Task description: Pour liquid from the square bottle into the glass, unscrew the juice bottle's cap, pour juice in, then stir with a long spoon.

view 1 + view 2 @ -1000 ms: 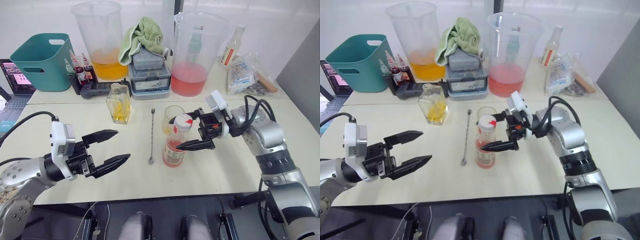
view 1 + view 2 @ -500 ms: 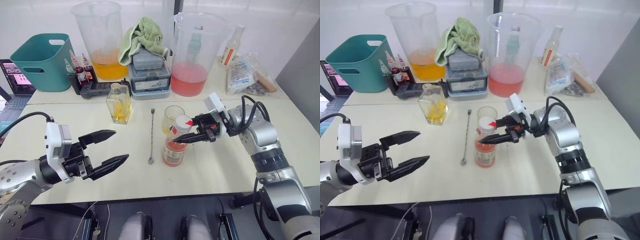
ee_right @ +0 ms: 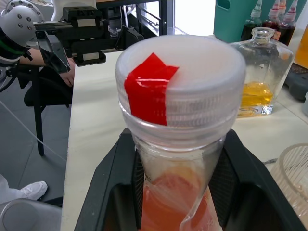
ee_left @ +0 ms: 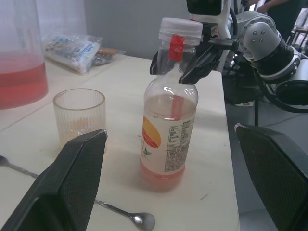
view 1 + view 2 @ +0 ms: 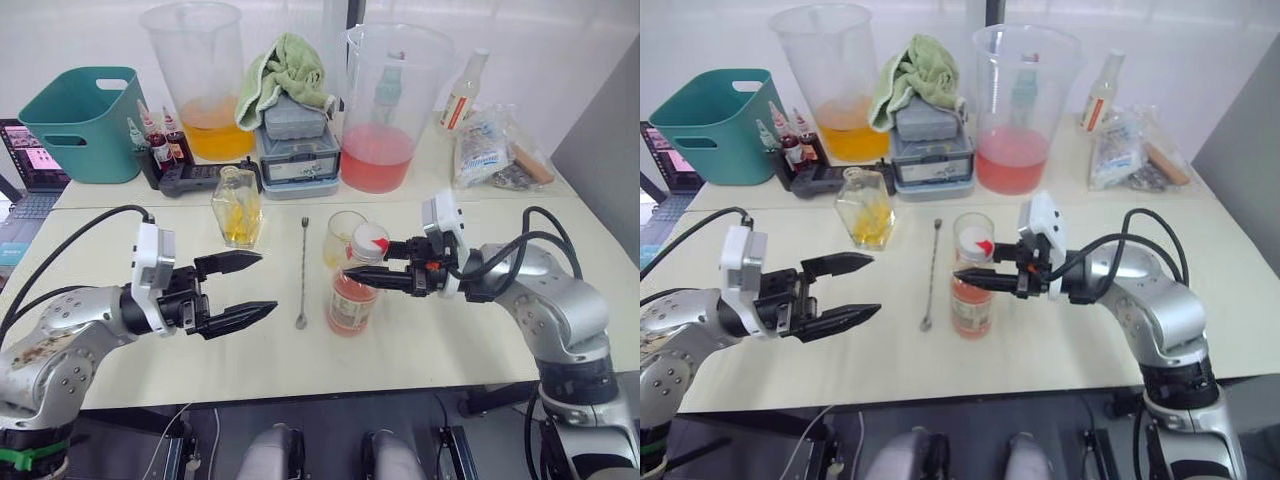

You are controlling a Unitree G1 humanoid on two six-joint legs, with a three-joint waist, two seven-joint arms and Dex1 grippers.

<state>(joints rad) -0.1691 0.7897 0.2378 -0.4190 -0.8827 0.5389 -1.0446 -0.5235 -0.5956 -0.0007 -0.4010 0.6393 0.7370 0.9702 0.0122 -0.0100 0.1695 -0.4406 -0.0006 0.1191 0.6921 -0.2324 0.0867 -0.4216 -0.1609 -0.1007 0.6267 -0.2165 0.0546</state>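
The juice bottle stands upright mid-table, pink juice in it and a white cap with red tape on top. My right gripper is shut on its neck just under the cap, with one black finger on each side. The ribbed glass stands just behind the bottle. To its left, the long spoon lies flat on the table. The square bottle, holding yellow liquid, stands further left. My left gripper hovers open left of the spoon, pointing at the juice bottle and holding nothing.
Along the back stand a teal bin, small syrup bottles, a beaker of orange liquid, grey boxes under a green towel, a beaker of pink liquid, a slim bottle and snack packets.
My right gripper has closed from wide open onto the juice bottle's neck. The left arm has moved right, closer to the spoon and bottle, staying open.
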